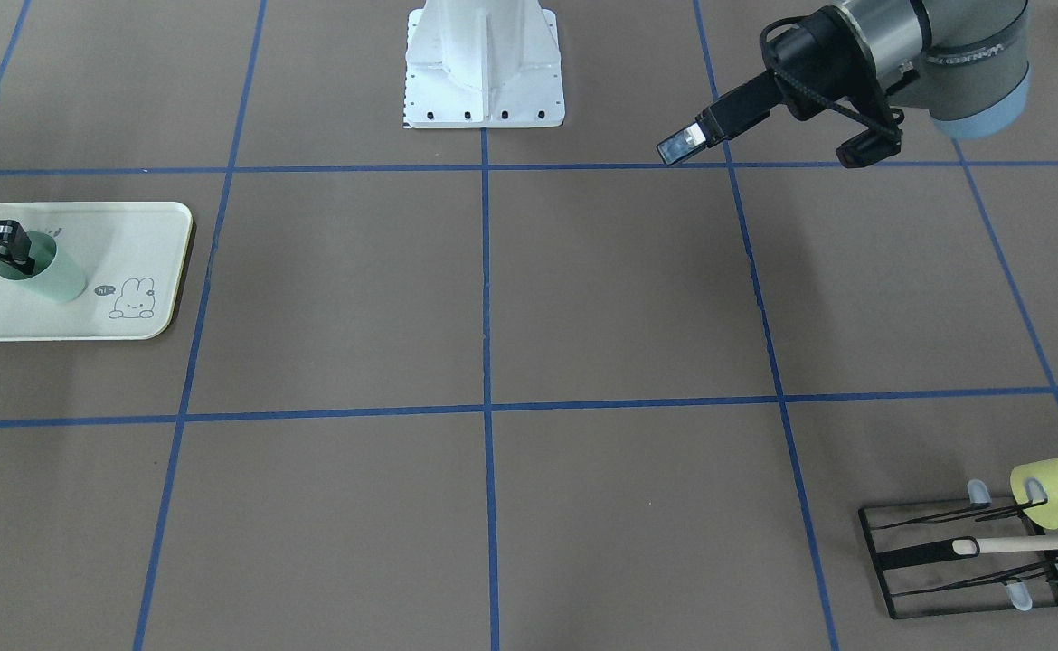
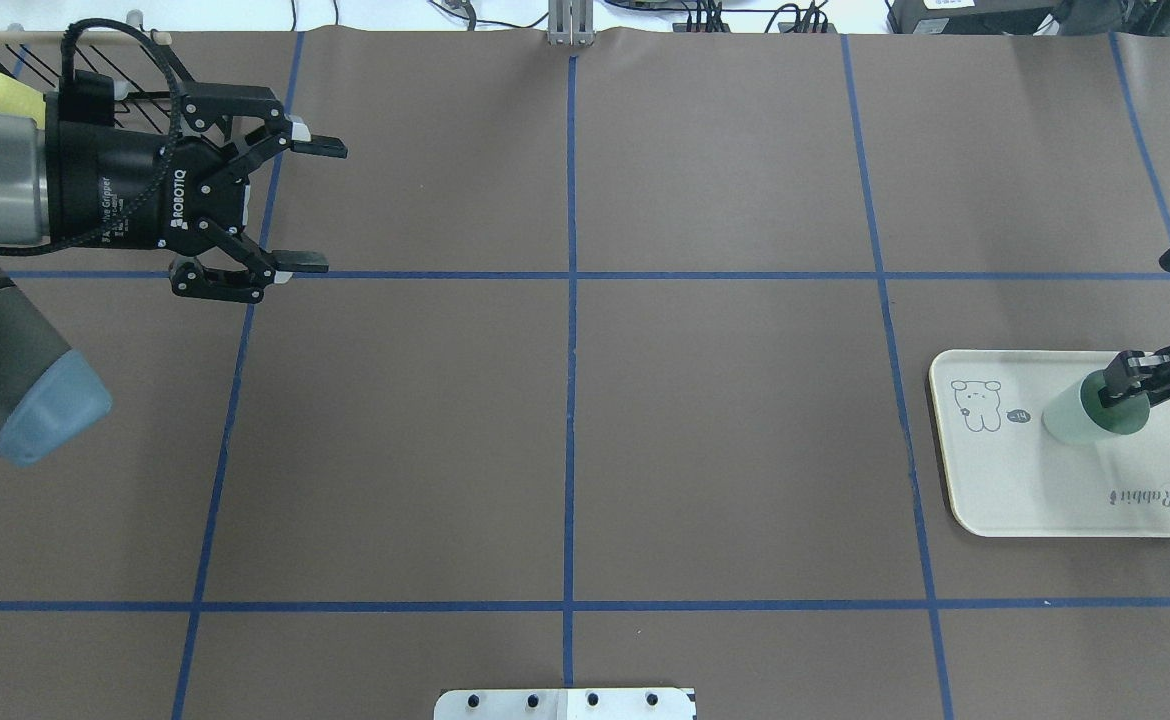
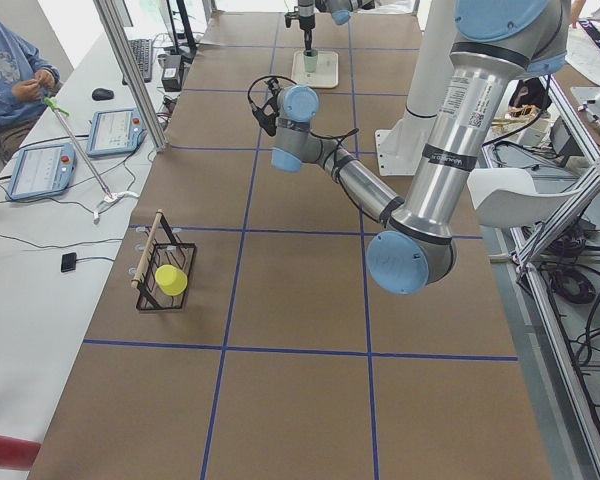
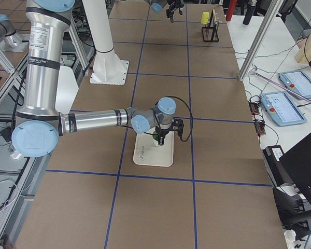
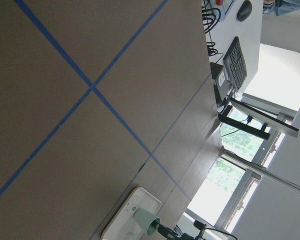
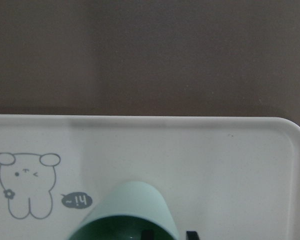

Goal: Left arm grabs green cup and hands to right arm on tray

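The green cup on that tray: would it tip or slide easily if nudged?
Probably light: the green cup looks like thin plain plastic. Being tall and tapered, it may tip if nudged near its rim, where the right end effector is opening. The tray looks smooth, so it might slide.

Brown blue-taped table, bright windows

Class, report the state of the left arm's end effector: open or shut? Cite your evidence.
Open. In the overhead view the left end effector shows its fingers spread wide apart, with nothing held between them.
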`<state>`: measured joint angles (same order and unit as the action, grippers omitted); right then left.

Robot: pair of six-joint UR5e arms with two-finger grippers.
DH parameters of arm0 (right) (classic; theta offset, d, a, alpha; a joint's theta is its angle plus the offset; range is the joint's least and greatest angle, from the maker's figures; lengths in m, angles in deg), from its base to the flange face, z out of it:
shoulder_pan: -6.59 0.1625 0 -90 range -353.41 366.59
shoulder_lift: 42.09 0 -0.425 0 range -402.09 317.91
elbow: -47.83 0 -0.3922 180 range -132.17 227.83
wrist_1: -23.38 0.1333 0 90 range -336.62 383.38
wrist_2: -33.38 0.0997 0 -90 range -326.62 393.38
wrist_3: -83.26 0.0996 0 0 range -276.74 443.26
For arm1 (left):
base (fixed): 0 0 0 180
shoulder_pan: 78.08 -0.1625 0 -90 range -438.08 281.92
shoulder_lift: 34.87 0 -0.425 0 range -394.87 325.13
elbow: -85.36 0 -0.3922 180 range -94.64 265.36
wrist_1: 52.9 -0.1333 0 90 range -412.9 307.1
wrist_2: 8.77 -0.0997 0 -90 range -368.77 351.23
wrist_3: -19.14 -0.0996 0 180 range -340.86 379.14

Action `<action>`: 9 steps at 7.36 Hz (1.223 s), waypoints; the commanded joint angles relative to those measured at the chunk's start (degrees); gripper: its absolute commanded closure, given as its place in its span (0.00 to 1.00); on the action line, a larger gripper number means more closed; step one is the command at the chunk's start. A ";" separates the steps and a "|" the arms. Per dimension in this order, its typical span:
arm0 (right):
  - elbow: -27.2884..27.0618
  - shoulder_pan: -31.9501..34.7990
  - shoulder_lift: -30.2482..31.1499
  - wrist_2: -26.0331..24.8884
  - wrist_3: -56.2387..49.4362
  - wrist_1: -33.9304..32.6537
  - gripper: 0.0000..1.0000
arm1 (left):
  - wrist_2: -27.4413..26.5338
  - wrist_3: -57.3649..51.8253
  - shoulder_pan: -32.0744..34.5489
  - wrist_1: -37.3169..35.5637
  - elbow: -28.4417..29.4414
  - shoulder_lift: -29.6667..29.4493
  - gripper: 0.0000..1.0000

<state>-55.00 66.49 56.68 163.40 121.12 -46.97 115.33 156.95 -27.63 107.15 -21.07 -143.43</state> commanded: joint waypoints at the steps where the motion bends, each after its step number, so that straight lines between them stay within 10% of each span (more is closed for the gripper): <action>1: -5.86 2.92 1.59 0.67 -0.07 -0.13 0.01 | 0.00 0.00 0.00 0.00 0.00 0.01 0.00; 3: -10.89 7.67 3.45 0.67 -0.33 -0.31 0.01 | 0.17 -3.13 0.70 -3.14 2.09 0.45 0.00; 9: -10.11 16.13 -1.03 0.50 -15.54 -7.25 0.01 | 0.18 -70.69 17.01 -29.82 1.41 16.42 0.00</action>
<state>-65.13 82.23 56.87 163.99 106.25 -53.19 115.84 103.08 -15.70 83.90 -19.32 -130.57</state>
